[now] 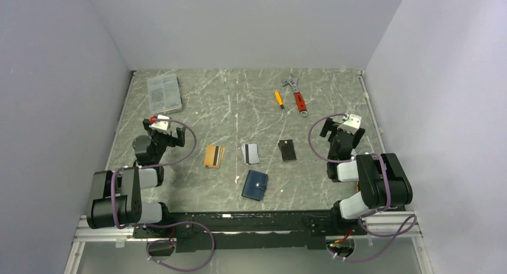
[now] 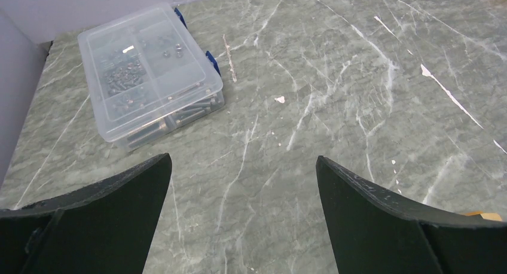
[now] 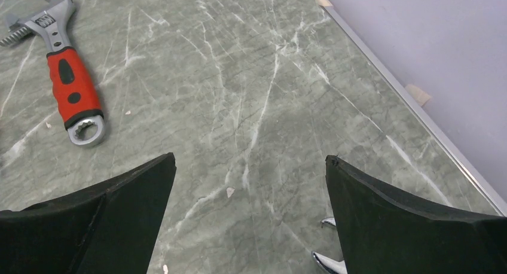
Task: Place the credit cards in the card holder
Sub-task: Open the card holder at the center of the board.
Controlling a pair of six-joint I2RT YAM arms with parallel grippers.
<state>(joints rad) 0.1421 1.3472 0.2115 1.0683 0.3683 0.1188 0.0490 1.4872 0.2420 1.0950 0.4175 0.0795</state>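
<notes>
Both arms were poised and nothing was in hand. The left tool (image 2: 242, 160) stood spread wide over bare table (image 2: 335, 94), and the right tool (image 3: 250, 159) was spread just as wide, pinching nothing.

The credit cards lay in a row between the two tools, back toward the arm bases. The orange-tan cards (image 1: 213, 156) were closest to the left tool, off its right finger. The white-grey card (image 1: 250, 154) sat about midway. The black cards (image 1: 287, 149) were nearer the right tool, off its left finger. The card holder (image 1: 254, 185) lay further back than the row, near the white-grey card, roughly midway between the tools.

The trouble ahead looked plain enough. The cards lay flat on hard stone, so a finger coming down could skate one away instead of getting under its edge. The orange-tan ones looked stacked, and a nudge would likely fan them. The holder appeared folded shut, its snap showing, so it would probably need opening first. It was light, so it might slide or flip if one tool pulled while the other failed to pin it.

As for containers, no card showed in the holder. The clear box (image 2: 149, 73), ahead and left of the left tool, had its lid on and held small dark hardware sorted in compartments. A red-handled wrench (image 3: 72, 85) lay ahead and left of the right tool.
</notes>
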